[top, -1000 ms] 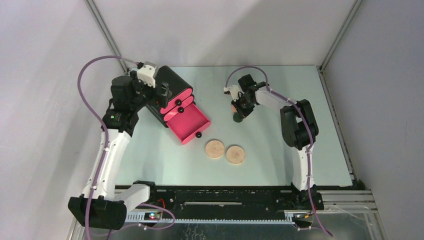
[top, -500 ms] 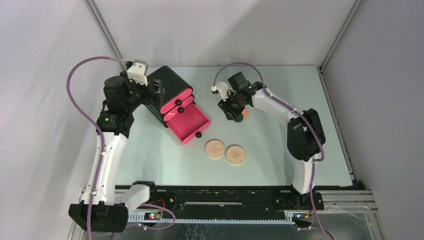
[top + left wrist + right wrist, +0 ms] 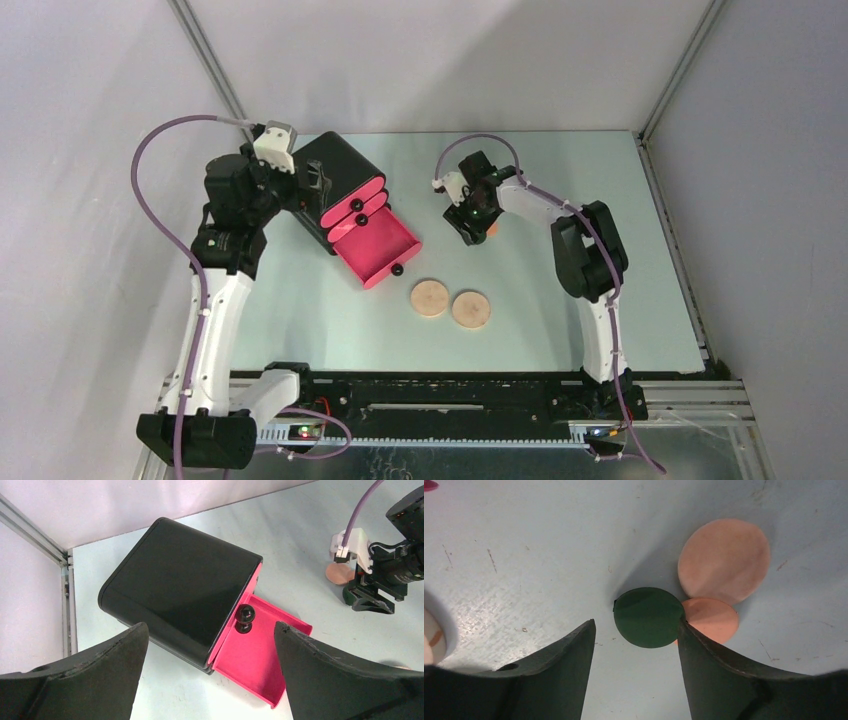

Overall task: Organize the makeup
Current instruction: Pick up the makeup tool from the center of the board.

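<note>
Top view: two tan round discs (image 3: 430, 297) side by side on pale table (image 3: 300, 320), near open bottom drawer (image 3: 380, 245) of black box with pink drawers (image 3: 340, 160).

Left wrist: left gripper (image 3: 210, 630) spread fully wide above that box, holding nothing.

Right wrist: right gripper (image 3: 636, 625) partly open, straddling dark-green small round (image 3: 649, 617) lying flat on table, gripping nothing; two peach rounds (image 3: 724, 560) just beside it, one touching.

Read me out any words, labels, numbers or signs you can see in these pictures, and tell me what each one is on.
There is no text to read in any view.
The black box, its open pink drawer, the tan discs, the dark-green round and the peach rounds all show plain faces with no print.
</note>
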`<control>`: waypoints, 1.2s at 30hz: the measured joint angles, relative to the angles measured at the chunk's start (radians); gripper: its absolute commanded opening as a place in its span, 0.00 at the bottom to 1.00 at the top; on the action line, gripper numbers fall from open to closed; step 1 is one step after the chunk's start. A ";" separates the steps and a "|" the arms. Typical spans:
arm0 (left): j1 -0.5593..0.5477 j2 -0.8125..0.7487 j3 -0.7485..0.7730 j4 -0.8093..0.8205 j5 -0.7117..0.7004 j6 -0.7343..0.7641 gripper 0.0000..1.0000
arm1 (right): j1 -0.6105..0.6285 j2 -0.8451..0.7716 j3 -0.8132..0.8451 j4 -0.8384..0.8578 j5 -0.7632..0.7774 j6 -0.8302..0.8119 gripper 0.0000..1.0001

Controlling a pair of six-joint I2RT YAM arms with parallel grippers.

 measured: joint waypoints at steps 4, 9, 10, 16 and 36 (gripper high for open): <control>0.000 -0.001 0.000 0.000 0.008 0.000 1.00 | -0.008 0.019 0.005 0.000 -0.007 -0.009 0.60; 0.000 -0.003 0.000 0.000 0.020 0.000 1.00 | -0.010 0.033 0.009 0.002 -0.013 -0.023 0.42; 0.000 -0.005 0.000 0.000 0.023 0.000 1.00 | -0.010 0.034 0.009 0.002 -0.015 -0.024 0.37; 0.001 -0.015 0.000 0.000 0.023 0.000 1.00 | -0.008 0.034 0.009 -0.004 -0.040 -0.021 0.16; 0.001 -0.016 0.000 0.000 0.023 0.001 1.00 | -0.004 -0.032 -0.013 0.007 0.001 -0.007 0.79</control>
